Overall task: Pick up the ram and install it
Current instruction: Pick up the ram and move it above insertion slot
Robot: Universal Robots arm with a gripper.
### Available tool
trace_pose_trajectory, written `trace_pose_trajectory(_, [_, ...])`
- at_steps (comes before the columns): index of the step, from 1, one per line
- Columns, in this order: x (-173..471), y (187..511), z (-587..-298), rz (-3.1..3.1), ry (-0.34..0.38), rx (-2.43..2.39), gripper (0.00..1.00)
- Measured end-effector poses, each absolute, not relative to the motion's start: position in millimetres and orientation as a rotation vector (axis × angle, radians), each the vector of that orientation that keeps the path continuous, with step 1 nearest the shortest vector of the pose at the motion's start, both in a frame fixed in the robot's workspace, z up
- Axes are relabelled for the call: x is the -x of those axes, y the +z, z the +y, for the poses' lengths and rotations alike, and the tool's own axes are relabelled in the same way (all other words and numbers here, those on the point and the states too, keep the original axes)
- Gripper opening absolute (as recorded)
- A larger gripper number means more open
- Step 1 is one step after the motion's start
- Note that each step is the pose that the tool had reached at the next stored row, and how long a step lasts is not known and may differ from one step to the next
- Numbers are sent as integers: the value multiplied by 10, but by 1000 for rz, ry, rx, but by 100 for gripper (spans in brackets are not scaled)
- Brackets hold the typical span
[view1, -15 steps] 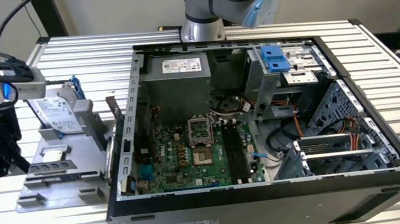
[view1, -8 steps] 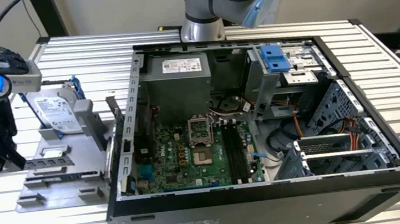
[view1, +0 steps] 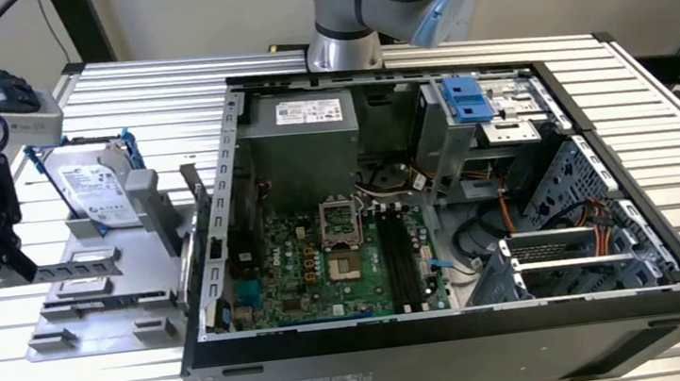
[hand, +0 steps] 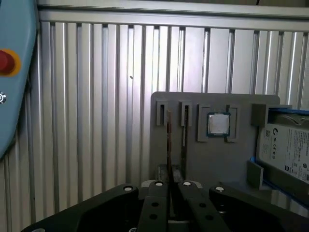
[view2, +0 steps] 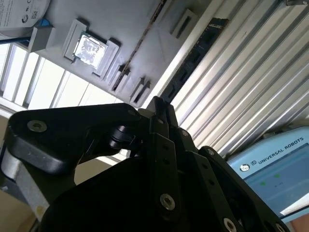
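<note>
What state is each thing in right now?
computer case: open, lying on its side.
memory slots: empty.
ram: standing on edge in the gray holder, not installed.
square chip: seated in its recess.
hard drive: propped on edge in the holder.
gripper: close to the ram.

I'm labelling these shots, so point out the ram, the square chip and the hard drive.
ram [view1: 76, 267]: exterior view, middle of the stick's long side.
chip [hand: 218, 124]: first wrist view, centre of its silver top.
hard drive [hand: 286, 151]: first wrist view, on its labelled face.
</note>
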State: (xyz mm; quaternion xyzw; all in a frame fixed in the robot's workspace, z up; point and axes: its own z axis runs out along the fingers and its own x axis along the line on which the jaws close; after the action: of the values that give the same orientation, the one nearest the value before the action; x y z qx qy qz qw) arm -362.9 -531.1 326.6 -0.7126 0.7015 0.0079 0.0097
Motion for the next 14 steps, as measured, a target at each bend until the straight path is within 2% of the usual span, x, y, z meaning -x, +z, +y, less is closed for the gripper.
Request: trace_pose_trajectory(14, [3628, 3448, -5311, 2190, 25, 2225, 0])
